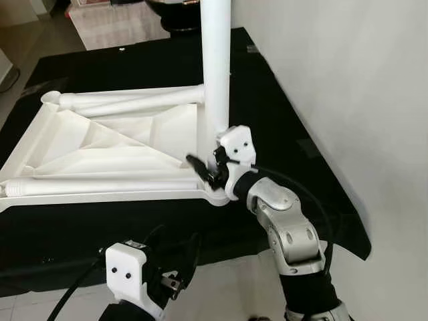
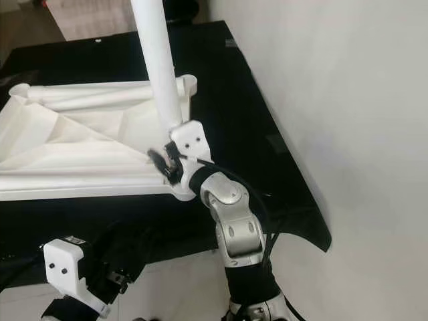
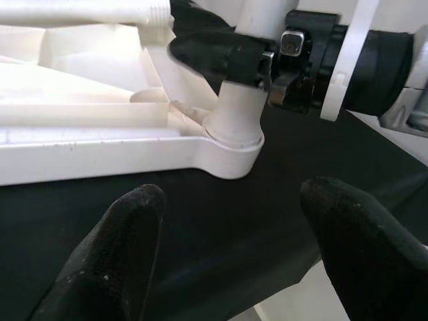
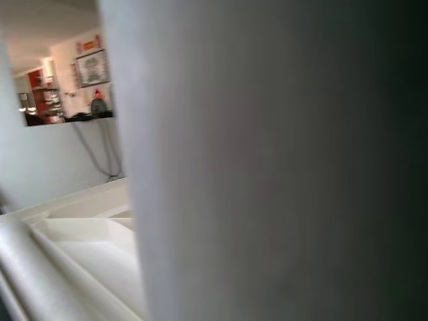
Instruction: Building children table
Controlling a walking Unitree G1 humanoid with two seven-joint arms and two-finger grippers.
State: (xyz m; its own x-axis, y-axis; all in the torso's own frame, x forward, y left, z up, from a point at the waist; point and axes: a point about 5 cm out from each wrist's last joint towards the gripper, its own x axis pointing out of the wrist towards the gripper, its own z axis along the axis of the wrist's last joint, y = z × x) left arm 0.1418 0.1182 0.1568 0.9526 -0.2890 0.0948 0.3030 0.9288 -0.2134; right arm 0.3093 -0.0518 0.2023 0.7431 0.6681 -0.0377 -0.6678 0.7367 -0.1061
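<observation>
Tabletop (image 1: 114, 157), white plastic and upside down, lies flat on the black cloth (image 1: 281, 107) that covers the work surface, its ribbed underside facing up. One leg (image 1: 216, 67) stands upright in the near right corner socket (image 3: 231, 137) — the only leg standing. Three more legs lie flat on the underside: two along the far edge, and a near one (image 1: 93, 186) along the near edge.

Right gripper (image 1: 207, 167) is at that corner, low on the upright leg just above the socket, its black fingers (image 3: 214, 53) still open at the white tube. The left wrist view shows the hand plainly: a finger crosses the leg's near side, with the wrist housing off to the right of it. In the right wrist view the tube looms as a pale blur very close to the lens, with the tabletop's ribs behind.

Left gripper (image 3: 234, 247) hangs lower and nearer, off the cloth's near edge, fingers spread wide with nothing between them — pointed at the socket corner but well short of it. A white wall (image 1: 348, 80) runs along the right side.
</observation>
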